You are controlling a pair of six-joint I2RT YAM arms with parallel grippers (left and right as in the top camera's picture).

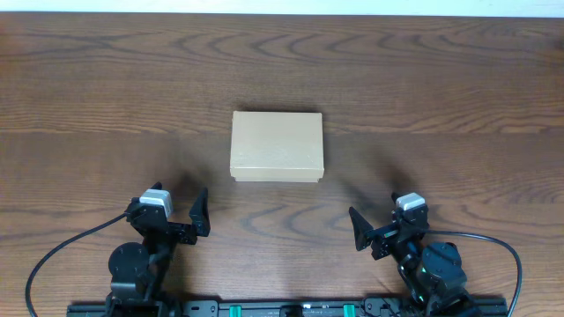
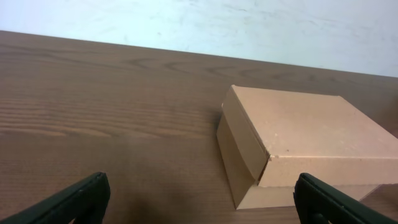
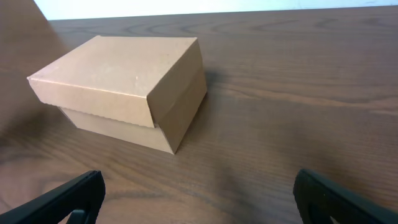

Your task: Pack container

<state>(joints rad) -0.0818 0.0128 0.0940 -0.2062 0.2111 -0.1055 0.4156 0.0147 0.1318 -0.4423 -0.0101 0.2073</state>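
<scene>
Jaws wide apart and empty on both my left gripper (image 2: 200, 204) and right gripper (image 3: 198, 200), held well above the near edge of the table (image 1: 88, 88). Ahead and between them sits the container (image 1: 277, 146), lid closed, touching neither. I judge it light, thin cardboard, easily dented: lift the lid's front lip gently, bracing one side wall.

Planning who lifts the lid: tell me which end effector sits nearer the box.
The left end effector. Overhead, its fingertips reach closer to the container than those of the right end effector.
</scene>
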